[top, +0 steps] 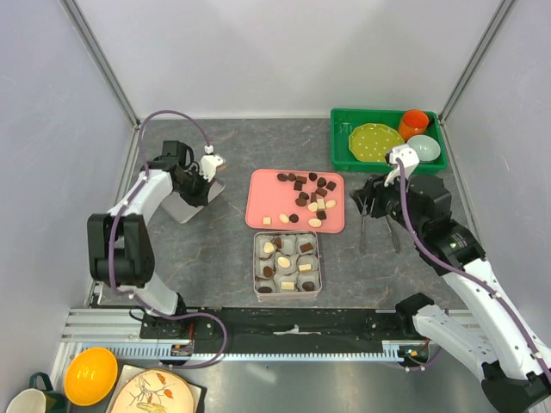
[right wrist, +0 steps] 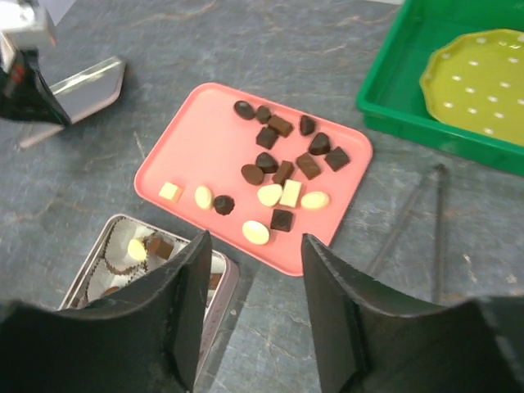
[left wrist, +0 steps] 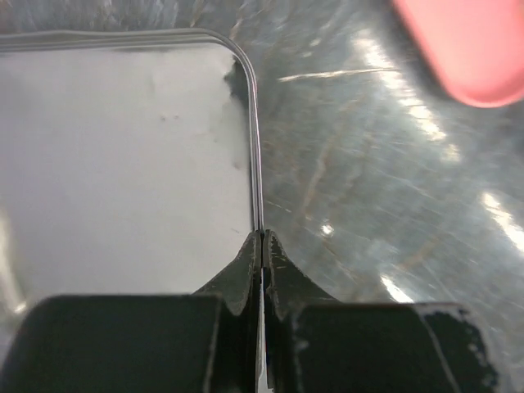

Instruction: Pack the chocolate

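Dark and cream-white chocolate (top: 303,196) (right wrist: 282,172) lies loose on a pink tray (top: 263,185) (right wrist: 196,139). In front of the tray stands a metal tin (top: 255,267) (right wrist: 225,286) with white paper cups and several pieces in it. At the far left, my left gripper (top: 209,176) (left wrist: 262,237) is shut on the rim of the tin lid (top: 181,209) (left wrist: 123,164), which it holds tilted just above the table. My right gripper (top: 366,202) (right wrist: 254,246) hangs open and holds nothing, right of the tray and high above the table.
Metal tongs (top: 379,228) (right wrist: 417,221) lie on the table right of the tray. A green bin (top: 340,138) (right wrist: 393,90) at the back right holds a dotted plate (top: 374,142), an orange cup (top: 414,122) and a bowl (top: 424,148).
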Robot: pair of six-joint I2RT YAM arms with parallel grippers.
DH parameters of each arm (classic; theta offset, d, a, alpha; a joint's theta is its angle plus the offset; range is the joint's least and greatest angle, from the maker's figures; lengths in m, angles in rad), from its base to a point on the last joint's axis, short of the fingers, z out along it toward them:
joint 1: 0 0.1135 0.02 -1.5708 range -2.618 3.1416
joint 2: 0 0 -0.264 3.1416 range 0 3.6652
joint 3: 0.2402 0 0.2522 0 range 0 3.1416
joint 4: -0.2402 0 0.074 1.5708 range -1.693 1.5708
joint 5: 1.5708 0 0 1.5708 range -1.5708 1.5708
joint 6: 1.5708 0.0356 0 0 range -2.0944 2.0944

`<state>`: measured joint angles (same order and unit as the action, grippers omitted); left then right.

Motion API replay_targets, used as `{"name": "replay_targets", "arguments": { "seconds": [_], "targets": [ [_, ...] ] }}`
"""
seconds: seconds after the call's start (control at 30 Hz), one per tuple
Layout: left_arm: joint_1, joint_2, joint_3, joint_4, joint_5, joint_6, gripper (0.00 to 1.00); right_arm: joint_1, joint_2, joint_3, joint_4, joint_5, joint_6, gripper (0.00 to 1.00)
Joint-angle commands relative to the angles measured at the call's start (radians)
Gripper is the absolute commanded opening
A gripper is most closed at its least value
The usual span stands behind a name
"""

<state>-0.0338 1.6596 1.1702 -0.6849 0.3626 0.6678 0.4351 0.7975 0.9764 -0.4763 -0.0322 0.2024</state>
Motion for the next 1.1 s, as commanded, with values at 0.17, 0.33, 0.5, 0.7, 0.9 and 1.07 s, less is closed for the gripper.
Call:
{"name": "replay_targets", "arguments": {
  "seconds": [0.17, 0.33, 0.5, 0.7, 0.9, 1.07],
  "targets": [
    [-0.118, -0.297, 0.019, -0.232, 0.110, -0.039, 0.01, 0.106, -0.092, -0.336, 0.583, -0.235, -0.270, 0.67],
    [-0.241, -0.377, 0.034, -0.344, 0.096, -0.062, 0.01, 0.229, 0.049, -0.384, 0.682, -0.253, -0.472, 0.78],
    [-0.377, -0.420, 0.063, -0.418, 0.061, -0.086, 0.02, 0.391, 0.178, -0.300, 0.648, -0.203, -0.619, 0.81],
    [-0.448, -0.431, 0.144, -0.502, 0.093, -0.112, 0.01, 0.617, 0.242, -0.280, 0.624, 0.018, -0.854, 0.82],
    [-0.534, -0.443, 0.169, -0.553, 0.111, -0.128, 0.02, 0.744, 0.253, -0.285, 0.673, 0.123, -0.949, 0.82],
    [-0.587, -0.454, 0.171, -0.581, 0.116, -0.140, 0.01, 0.789, 0.275, -0.249, 0.697, 0.153, -1.000, 0.82]
  ]
}}
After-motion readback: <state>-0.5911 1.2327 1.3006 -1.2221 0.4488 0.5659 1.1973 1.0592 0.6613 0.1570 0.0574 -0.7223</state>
